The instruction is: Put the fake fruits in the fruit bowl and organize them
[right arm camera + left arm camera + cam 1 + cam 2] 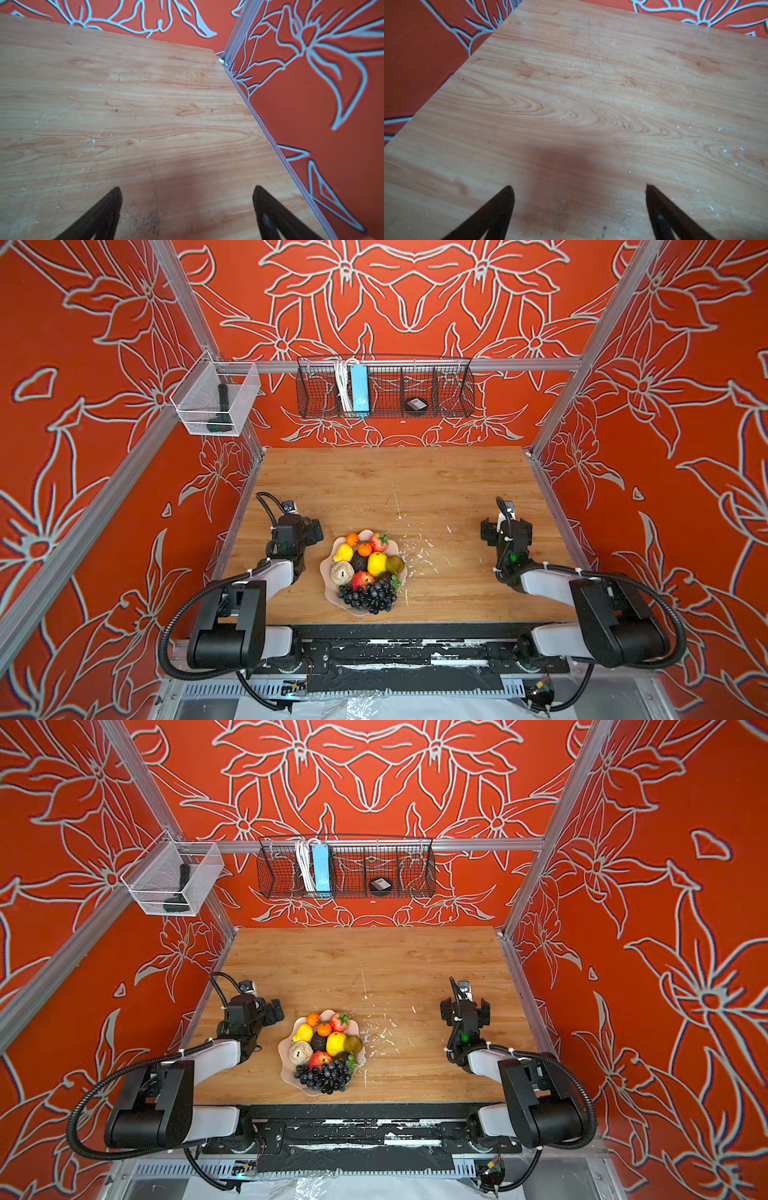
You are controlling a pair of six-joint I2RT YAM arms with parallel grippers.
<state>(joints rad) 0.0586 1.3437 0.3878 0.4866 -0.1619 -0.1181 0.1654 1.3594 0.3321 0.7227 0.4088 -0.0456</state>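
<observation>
With every fake fruit (376, 563) heaped in the pink scalloped fruit bowl (325, 572) at the bench's (571, 93) front, left of centre, the left gripper (578, 185) and right gripper (187, 187), both spread wide and empty, are best held aside, nudging only the grape bunch (368, 597), which may overhang the near rim.

No text, brand, number or sign can be read anywhere. A pale sticker sits on the small black puck (416, 405) in the wire basket (453, 391), hung at twelve o'clock from the table (374, 481). In both top views its print is too small to make out.
</observation>
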